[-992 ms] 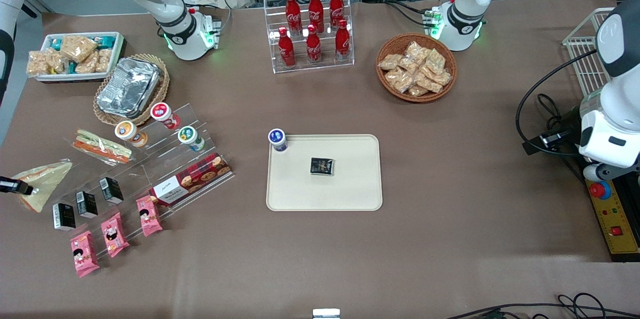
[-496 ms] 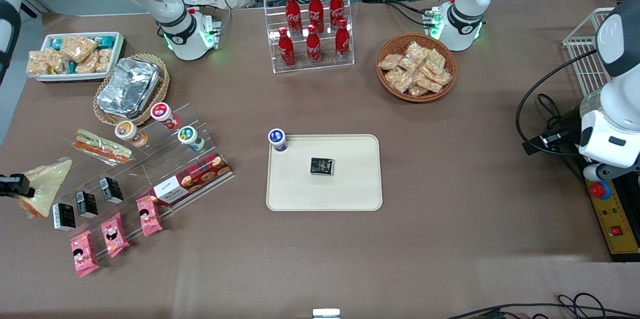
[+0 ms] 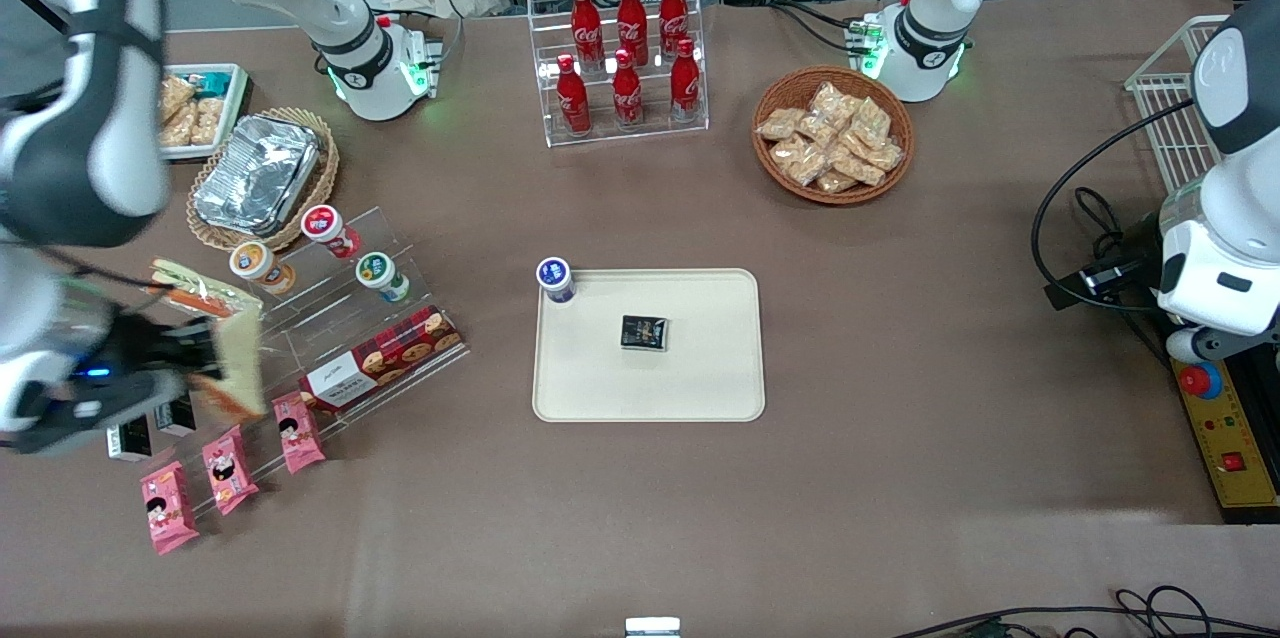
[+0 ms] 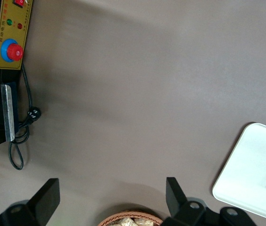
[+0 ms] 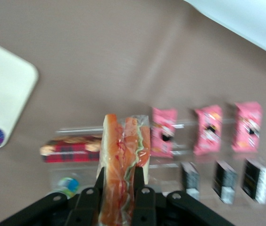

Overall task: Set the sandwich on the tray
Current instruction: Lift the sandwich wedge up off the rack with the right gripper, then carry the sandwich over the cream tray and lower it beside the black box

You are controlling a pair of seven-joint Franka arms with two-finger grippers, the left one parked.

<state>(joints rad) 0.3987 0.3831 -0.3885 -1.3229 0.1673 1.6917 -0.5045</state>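
a brown paper-covered table (image 3: 900, 338) fills the scene, with cables and metal framing along the edge farthest from the front camera. the tray (image 3: 700, 368) lies flat near the table's middle, well apart from the gripper (image 3: 205, 358) and toward the parked arm's end from it; in the right wrist view one rounded corner of the tray (image 5: 5, 89) shows. a small dark packet (image 3: 644, 332) lies on the tray, and a blue-capped cup (image 3: 555, 279) stands at its corner. the gripper hangs above the clear tiered display stand (image 3: 330, 318) at the working arm's end of the table, clamped on the sandwich (image 3: 238, 363), which is lifted off the table and held on edge. in the right wrist view the two black fingers (image 5: 144, 197) press the pale bread faces of the sandwich (image 5: 121, 165) from either side, the red-orange and green filling facing the camera. just beside the gripper, farther from the front camera, lies the long striped sandwich (image 3: 190, 286). below the gripper are a plaid cookie box (image 3: 385, 358), three pink snack packets (image 5: 207, 129) and small black cartons (image 5: 225, 181). farther from the front camera than the gripper sit a foil container (image 3: 258, 173) in a wicker basket, a rack of red cola bottles (image 3: 625, 53), and, toward the parked arm's end, a round basket of snack bags (image 3: 832, 135).
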